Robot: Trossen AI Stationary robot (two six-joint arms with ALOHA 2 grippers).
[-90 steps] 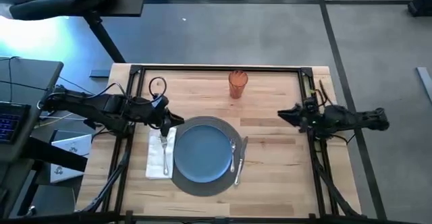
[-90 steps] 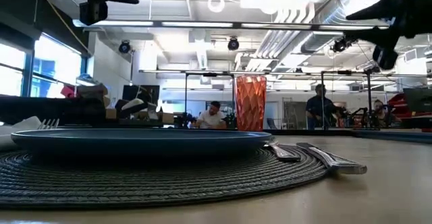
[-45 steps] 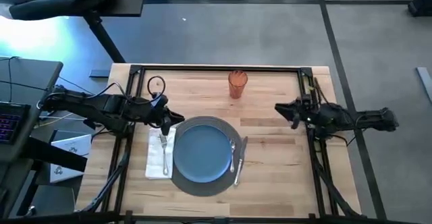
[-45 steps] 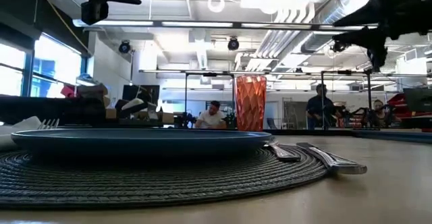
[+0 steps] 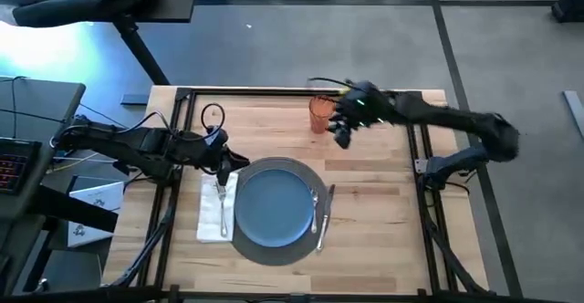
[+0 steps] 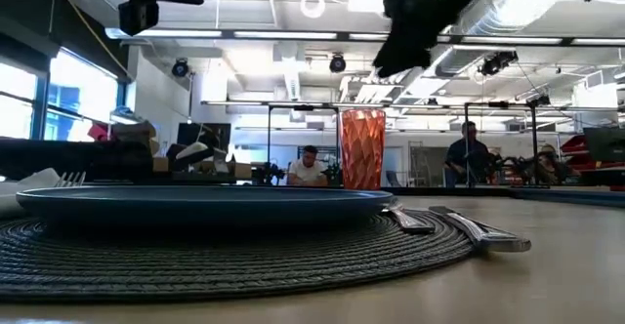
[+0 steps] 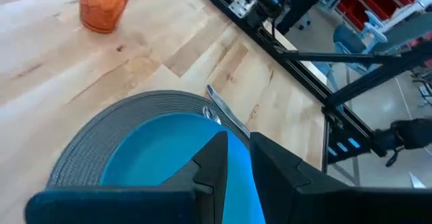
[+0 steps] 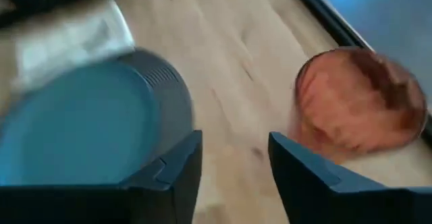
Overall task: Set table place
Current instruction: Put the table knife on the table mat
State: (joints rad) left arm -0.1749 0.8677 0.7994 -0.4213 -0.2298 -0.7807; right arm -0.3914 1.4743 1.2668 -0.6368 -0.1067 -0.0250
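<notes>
Now the right gripper [image 5: 339, 128] is hovering with jaws spread just beside the orange tumbler [image 5: 320, 114], which is standing upright on the surface and looks light, rigid and slick, best gripped around its mid-wall.

Blue plate [image 5: 273, 204], grey woven mat [image 5: 307, 173], orange tumbler [image 5: 319, 114]

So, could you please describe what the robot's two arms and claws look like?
Both arms are dark and slim, with black cables looping alongside. The left claw has two dark, angular, wedge-shaped fingers. The right claw has similar blocky dark fingers and a small green light on its wrist.
</notes>
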